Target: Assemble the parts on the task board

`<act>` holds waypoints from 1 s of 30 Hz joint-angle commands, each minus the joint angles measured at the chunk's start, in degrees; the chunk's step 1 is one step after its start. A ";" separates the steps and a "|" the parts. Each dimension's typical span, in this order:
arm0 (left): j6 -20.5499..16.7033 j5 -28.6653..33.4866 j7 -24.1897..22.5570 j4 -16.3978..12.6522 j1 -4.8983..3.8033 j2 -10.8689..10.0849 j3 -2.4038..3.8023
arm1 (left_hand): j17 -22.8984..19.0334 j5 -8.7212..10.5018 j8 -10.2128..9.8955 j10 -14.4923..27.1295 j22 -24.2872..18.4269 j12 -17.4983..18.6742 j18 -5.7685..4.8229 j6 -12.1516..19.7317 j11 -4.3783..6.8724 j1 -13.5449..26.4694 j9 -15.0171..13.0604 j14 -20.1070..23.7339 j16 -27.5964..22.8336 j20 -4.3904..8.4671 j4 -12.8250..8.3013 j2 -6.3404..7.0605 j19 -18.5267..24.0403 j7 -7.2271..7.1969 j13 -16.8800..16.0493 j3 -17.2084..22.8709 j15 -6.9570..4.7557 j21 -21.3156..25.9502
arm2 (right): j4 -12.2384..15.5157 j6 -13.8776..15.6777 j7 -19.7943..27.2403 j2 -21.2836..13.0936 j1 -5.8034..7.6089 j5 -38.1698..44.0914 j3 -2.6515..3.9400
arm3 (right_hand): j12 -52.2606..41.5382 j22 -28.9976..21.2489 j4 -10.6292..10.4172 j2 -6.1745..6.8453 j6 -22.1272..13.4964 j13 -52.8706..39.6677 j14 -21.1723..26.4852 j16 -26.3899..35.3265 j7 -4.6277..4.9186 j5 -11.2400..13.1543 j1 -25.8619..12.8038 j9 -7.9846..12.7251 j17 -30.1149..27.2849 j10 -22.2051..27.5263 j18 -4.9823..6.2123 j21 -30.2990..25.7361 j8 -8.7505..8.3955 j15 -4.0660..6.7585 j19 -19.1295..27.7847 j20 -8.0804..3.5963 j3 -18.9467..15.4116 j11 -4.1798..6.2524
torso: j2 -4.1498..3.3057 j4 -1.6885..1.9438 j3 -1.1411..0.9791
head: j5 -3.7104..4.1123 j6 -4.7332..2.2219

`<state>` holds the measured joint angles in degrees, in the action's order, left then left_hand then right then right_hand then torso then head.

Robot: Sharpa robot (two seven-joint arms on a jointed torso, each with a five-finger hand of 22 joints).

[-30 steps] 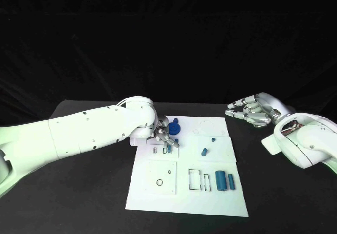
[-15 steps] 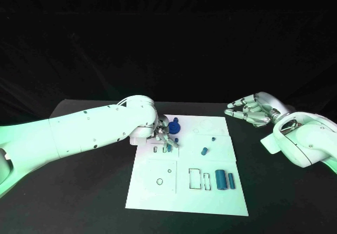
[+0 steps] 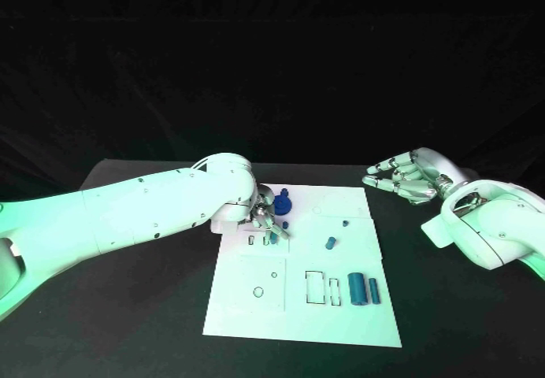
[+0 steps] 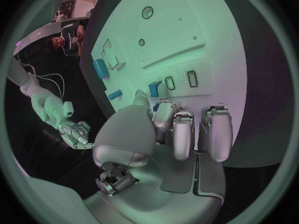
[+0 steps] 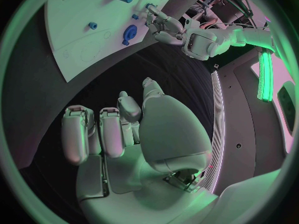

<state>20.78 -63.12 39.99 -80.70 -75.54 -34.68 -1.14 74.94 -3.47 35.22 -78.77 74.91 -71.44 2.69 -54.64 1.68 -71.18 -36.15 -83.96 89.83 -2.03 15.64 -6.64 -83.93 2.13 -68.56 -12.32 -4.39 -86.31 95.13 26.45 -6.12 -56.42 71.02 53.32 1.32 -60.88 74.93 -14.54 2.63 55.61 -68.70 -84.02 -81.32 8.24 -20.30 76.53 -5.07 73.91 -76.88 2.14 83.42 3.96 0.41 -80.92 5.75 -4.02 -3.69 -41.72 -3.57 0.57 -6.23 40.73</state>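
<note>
Lying mid-counter (image 3: 136, 315): white board (image 3: 341, 315). Reaching over board's far left part: left hand (image 3: 264, 219), fingers (image 4: 163, 115) pinching a small blue part (image 4: 154, 88) above the slots. Hovering beyond board's right edge: right hand (image 3: 405, 179), fingers (image 5: 111, 132) curling loosely, holding nothing. Resting near board's right edge: blue cylinder (image 3: 357, 290), thin bar (image 3: 374, 292) beside it.

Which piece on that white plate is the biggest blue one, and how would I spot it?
Find the white board in the middle of the black table, then go to its near right part, beside the black rectangle outlines. The big blue cylinder lies there on its side. It is much thicker than the thin blue bar right next to it.
</note>
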 commanded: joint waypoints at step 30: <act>0.53 0.13 3.88 1.05 0.32 0.90 -0.04 | 15.06 -0.67 -0.71 0.04 8.36 0.13 -1.08 1.60 0.60 -7.54 -1.52 -6.04 0.17 0.85 -2.22 -1.01 -2.30 -0.57 0.18 9.17 -0.96 -0.01 | -0.16 -1.00 -0.02 0.11 -0.17 0.43 -0.12 | 0.17 3.09 -0.04 -0.29 0.55 0.00 -2.71 0.29 0.02 -0.15 0.29 -0.06 0.04 0.01 0.87 -0.16 0.17 0.48 0.26 -0.19 -0.40 0.43 | 0.01 0.03 -0.01 | 0.15 0.40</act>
<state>21.36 -63.25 40.00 -79.61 -75.29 -33.90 -1.13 74.93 -3.94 34.56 -78.66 74.91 -71.21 2.70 -53.19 1.82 -77.87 -37.50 -84.01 89.83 -1.61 13.47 -7.09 -83.93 1.63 -68.47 -3.16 -4.85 -86.31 94.97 26.22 -6.16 -56.37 70.90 53.30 1.21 -60.88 74.92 -14.54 2.63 55.61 -68.71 -84.02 -81.32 8.25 -20.30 76.53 -5.05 73.89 -76.88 2.14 83.42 3.96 0.41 -80.92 5.75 -4.02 -3.69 -41.70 -3.49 0.57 -6.02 41.05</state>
